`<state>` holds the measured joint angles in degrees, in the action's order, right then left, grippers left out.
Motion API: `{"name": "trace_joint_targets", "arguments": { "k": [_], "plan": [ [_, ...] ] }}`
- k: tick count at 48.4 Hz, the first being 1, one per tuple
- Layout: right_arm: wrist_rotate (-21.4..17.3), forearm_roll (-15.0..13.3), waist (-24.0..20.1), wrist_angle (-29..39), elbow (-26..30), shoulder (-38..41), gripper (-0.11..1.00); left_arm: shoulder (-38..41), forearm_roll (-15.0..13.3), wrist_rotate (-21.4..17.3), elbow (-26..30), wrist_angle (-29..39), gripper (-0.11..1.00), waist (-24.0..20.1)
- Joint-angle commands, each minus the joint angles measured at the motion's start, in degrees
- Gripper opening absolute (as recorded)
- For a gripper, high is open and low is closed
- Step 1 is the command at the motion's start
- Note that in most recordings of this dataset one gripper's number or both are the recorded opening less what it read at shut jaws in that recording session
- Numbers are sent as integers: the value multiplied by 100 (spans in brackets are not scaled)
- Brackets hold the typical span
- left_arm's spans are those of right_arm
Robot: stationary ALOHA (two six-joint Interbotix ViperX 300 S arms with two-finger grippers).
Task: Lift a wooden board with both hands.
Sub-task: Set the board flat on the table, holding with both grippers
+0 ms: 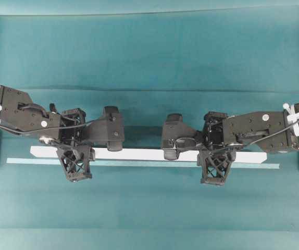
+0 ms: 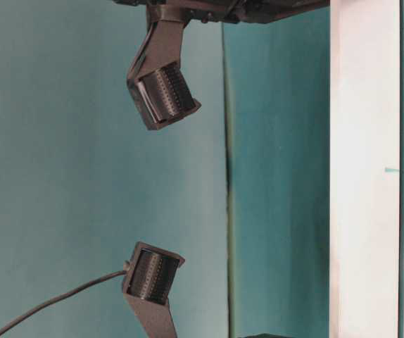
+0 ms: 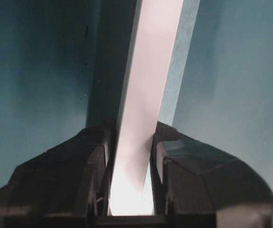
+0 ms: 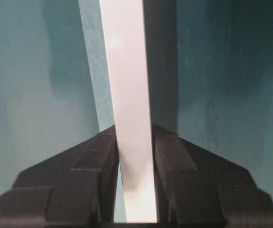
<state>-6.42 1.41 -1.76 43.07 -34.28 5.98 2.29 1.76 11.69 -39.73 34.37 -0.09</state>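
You are gripping the wooden board [image 1: 139,154] with both grippers: the left gripper [image 1: 76,162] is pinching it toward its left end, the right gripper [image 1: 214,165] toward its right. Its long axis is running left to right between them, so both must rise evenly.

A: How many boards are there?
B: One wooden board [image 1: 144,154]. It is long and white.
A: And that thin blue-green strip?
B: One strip [image 1: 139,163] too, right beside the board.
A: How many robot hands?
B: Two. One left gripper [image 1: 75,156] and one right gripper [image 1: 215,159].
A: How many fingers on each?
B: Two fingers [image 3: 77,180] on the left one, and two on the right one.
A: How many counters?
B: One counter [image 1: 149,57], all blue-green.
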Motion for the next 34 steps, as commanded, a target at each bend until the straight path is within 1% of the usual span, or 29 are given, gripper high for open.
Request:
{"name": "trace_joint_targets", "arguments": {
  "k": [1, 21, 24, 25, 34],
  "plan": [
    [18, 9, -79, -149, -18, -35, 21, -18, -26, 246, 26, -114, 18, -44],
    [26, 0, -18, -448, -202, -114, 22, -44, -18, 237, 0, -167, 18, 62],
    [9, 9, -18, -448, -202, -114, 24, -44, -26, 237, -9, -176, 18, 70],
    [9, 0, -18, -439, -202, -114, 27, -44, -18, 237, 0, -176, 18, 70],
    [-44, 0, -26, -422, -193, -114, 78, -53, -26, 237, -9, -272, 18, 97]
  ]
}}
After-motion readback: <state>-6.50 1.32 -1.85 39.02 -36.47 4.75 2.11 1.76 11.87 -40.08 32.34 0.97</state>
